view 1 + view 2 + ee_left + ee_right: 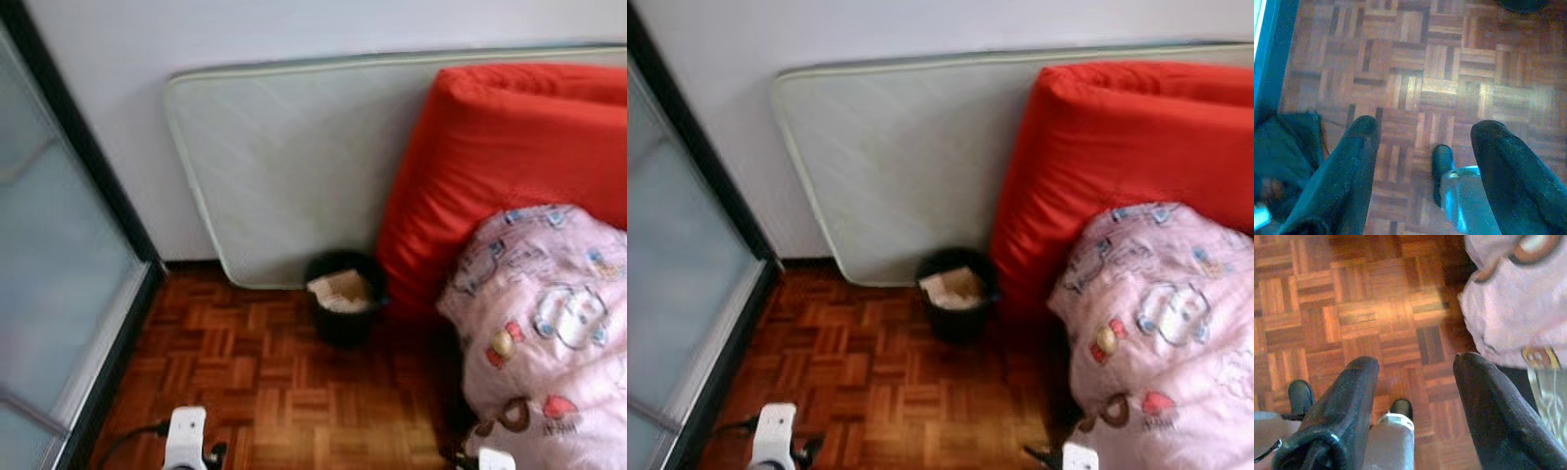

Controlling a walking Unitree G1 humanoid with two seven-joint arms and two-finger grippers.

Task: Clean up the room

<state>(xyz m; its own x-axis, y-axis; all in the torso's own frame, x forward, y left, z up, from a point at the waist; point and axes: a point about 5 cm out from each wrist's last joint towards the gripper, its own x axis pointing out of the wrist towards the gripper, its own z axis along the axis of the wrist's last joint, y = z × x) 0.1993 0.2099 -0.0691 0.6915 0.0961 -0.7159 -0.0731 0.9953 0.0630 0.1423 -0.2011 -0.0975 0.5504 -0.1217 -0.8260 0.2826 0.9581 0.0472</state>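
Note:
A small black bin point(343, 304) stands on the parquet floor against a pale mattress point(284, 166) leaning on the wall; crumpled paper point(340, 289) fills it. In the left wrist view my left gripper point(1425, 127) hangs open over bare parquet, nothing between its fingers. My right gripper point(1418, 362) is open too, high over the floor beside the edge of a pink printed blanket point(1518, 293). Both arms are well short of the bin.
A big red cushion point(509, 166) leans on the mattress at the right, with the pink blanket point(549, 333) heaped in front of it. A frosted glass door with a black frame point(69, 264) runs along the left. My feet point(1300, 396) stand on the parquet.

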